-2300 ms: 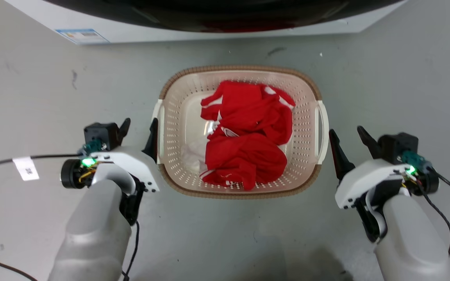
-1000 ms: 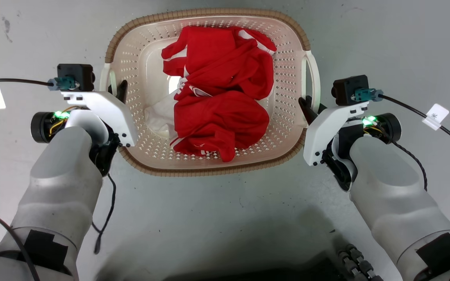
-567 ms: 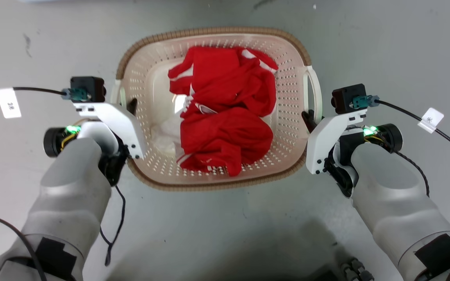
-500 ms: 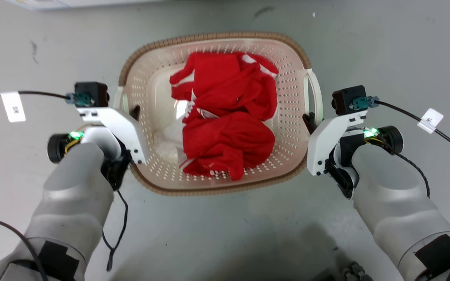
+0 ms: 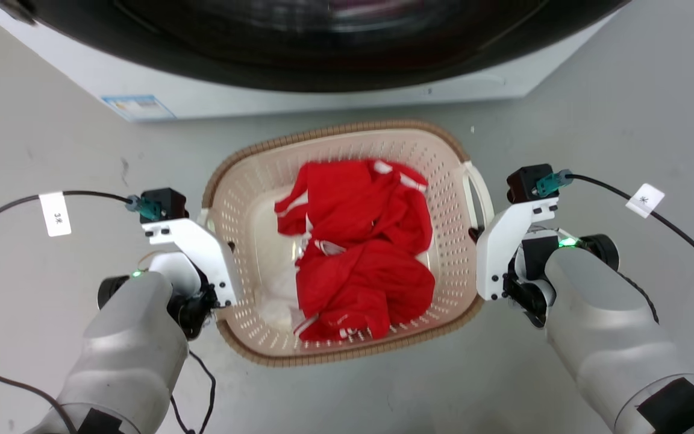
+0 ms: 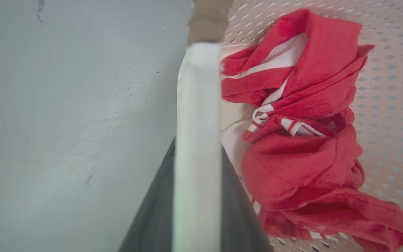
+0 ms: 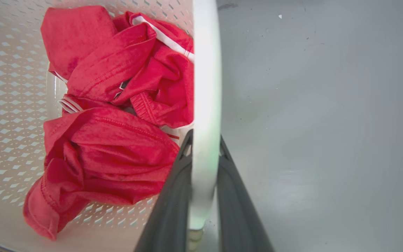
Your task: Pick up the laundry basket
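Gripping the basket (image 5: 335,129) by its white handles (image 5: 481,193), where both stood open beside it moments ago, the left gripper (image 6: 197,150) and right gripper (image 7: 205,140) hold it before the washer (image 5: 323,102), seemingly ready to lift.

1. A white paper left tag (image 5: 55,214) sat on the black left cable (image 5: 3,205), at the left of the scene. It bore a dark handwritten "3" followed by a star-like mark, both lying sideways.
2. A white right tag (image 5: 645,200) sat on the black right cable (image 5: 684,232), at the right. It carried a single star-like mark and no number.
3. A blue-edged sticker (image 5: 138,107) stood on the white front of the washer (image 5: 323,99), far left. Its print was too small to read.
4. Small white marks showed on the near fold of the red garment (image 5: 359,259) in the laundry basket (image 5: 347,357). They could not be read as letters.
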Motion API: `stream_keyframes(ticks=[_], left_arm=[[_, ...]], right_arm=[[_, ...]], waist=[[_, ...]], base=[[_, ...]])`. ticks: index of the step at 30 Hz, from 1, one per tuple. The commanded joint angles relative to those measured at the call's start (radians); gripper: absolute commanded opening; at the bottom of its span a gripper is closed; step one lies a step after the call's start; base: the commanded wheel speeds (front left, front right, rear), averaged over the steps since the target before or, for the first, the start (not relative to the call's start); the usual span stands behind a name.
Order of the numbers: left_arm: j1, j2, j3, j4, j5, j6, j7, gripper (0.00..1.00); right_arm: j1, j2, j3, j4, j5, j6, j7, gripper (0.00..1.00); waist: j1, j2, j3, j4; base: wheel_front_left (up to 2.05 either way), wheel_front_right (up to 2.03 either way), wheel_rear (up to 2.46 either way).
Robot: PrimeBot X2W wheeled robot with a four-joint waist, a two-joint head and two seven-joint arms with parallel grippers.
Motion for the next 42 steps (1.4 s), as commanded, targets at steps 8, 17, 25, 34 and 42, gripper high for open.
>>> stream_keyframes(ticks=[8,17,25,34,42], left_arm=[[0.053,0.004,-0.039,0.005,-0.047,-0.003,0.093,0.00],[0.082,0.008,-0.072,0.010,-0.083,-0.003,0.163,0.00],[0.123,0.002,-0.096,0.018,-0.112,-0.003,0.225,0.00],[0.193,-0.007,-0.123,0.010,-0.142,-0.003,0.266,0.00],[0.240,-0.010,-0.140,0.003,-0.171,-0.003,0.285,0.00]], right_arm=[[0.032,-0.003,0.014,0.011,0.051,0.000,0.159,0.00],[0.064,-0.008,0.015,0.020,0.109,0.000,0.357,0.00],[0.087,-0.013,0.002,0.028,0.139,0.000,0.484,0.00],[0.141,-0.012,-0.010,0.029,0.147,0.000,0.552,0.00],[0.183,-0.004,-0.013,0.030,0.137,0.000,0.577,0.00]], waist=[[0.0000,0.0000,-0.203,0.019],[0.0000,0.0000,-0.332,0.020],[0.0000,0.0000,-0.410,0.013],[0.0000,0.0000,-0.479,0.016],[0.0000,0.0000,-0.512,0.015]], base=[[0.00,0.00,0.00],[0.00,0.00,0.00],[0.00,0.00,0.00],[0.00,0.00,0.00],[0.00,0.00,0.00]])
